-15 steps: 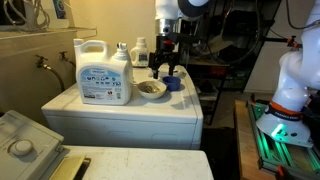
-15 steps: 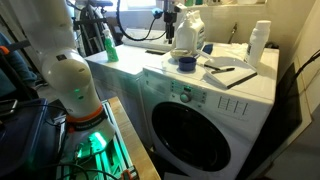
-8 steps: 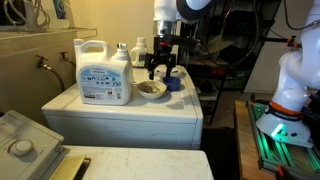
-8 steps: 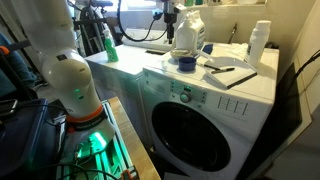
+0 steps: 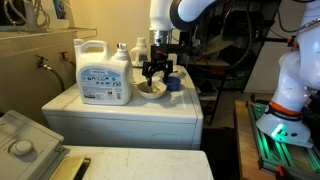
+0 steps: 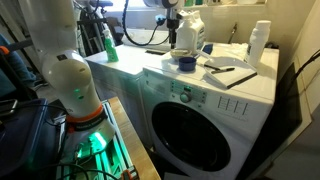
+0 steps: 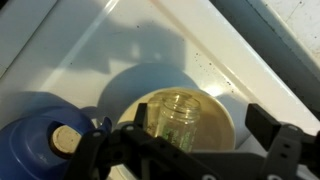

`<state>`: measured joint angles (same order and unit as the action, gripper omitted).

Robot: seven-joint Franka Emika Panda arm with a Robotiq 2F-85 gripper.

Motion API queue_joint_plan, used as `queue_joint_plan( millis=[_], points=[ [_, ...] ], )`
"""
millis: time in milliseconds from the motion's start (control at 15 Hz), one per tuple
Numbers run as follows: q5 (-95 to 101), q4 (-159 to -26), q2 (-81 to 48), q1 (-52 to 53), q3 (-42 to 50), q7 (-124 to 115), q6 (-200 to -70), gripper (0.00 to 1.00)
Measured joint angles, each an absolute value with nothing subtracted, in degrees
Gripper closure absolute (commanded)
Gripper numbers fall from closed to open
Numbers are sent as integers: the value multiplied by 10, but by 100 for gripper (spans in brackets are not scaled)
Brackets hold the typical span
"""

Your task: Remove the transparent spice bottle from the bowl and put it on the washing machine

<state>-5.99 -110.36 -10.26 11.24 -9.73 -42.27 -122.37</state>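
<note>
The transparent spice bottle (image 7: pixel 177 118) sits in the tan bowl (image 7: pixel 222 118) with its open mouth facing the wrist camera. The bowl (image 5: pixel 150 89) stands on the white top of the washing machine (image 5: pixel 120 108), beside a blue cup (image 5: pixel 174 83). My gripper (image 5: pixel 160 72) hangs low over the bowl. In the wrist view the gripper (image 7: pixel 200 120) is open. Its fingers straddle the bottle, which is nearer the left finger and not clamped. In an exterior view the gripper (image 6: pixel 172 22) is beside the jug and the bowl is easy to make out.
A large white detergent jug (image 5: pixel 103 72) stands just behind the bowl, with a small white bottle with a blue label (image 5: pixel 140 50) next to it. The blue cup (image 7: pixel 35 140) is close to the bowl. Papers and a tall white bottle (image 6: pixel 259 42) lie further along the machine top.
My gripper has come down and shifted slightly toward the jug, from above the blue cup's side to low over the bowl. The objects have not moved.
</note>
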Motion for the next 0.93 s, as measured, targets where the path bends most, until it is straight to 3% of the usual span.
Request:
queue_joint_plan(
  millis=[200, 533, 933],
  points=[
    [-60, -1093, -122, 112, -94, -421, -1225, 16],
    [-60, -1078, -147, 113, -86, -420, -1225, 10],
    [-66, -1075, -162, 113, -82, -421, -1227, 15]
  ],
)
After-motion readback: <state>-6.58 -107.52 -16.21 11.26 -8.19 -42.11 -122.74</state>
